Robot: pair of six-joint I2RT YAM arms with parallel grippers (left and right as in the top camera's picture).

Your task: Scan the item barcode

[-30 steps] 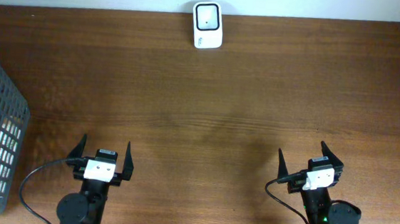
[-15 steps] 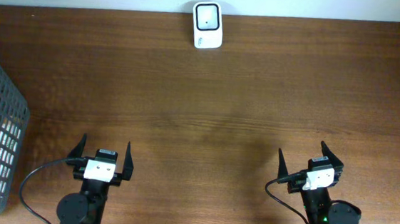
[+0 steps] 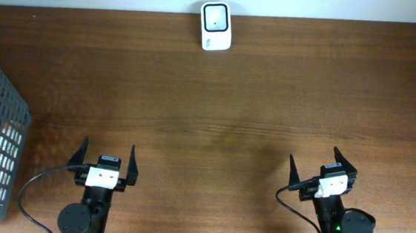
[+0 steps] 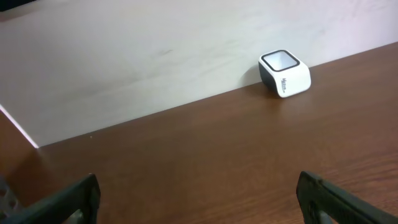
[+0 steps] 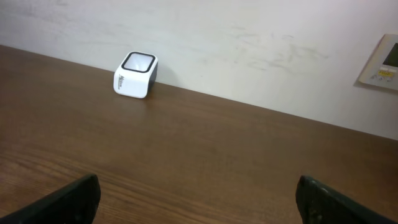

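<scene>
Dark wooden table (image 3: 208, 109). At far edge, white barcode scanner (image 3: 216, 26) (window facing up); at left edge, grey mesh basket (image 3: 0, 152).

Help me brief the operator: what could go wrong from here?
1. Anything to scan seems to be inside the mesh basket at the left edge of the table; the open left claw could snag its wall or tip it.
2. The scanner sits at the far edge, well away from the right claw too; a long reach may miss its upward-facing window.
</scene>
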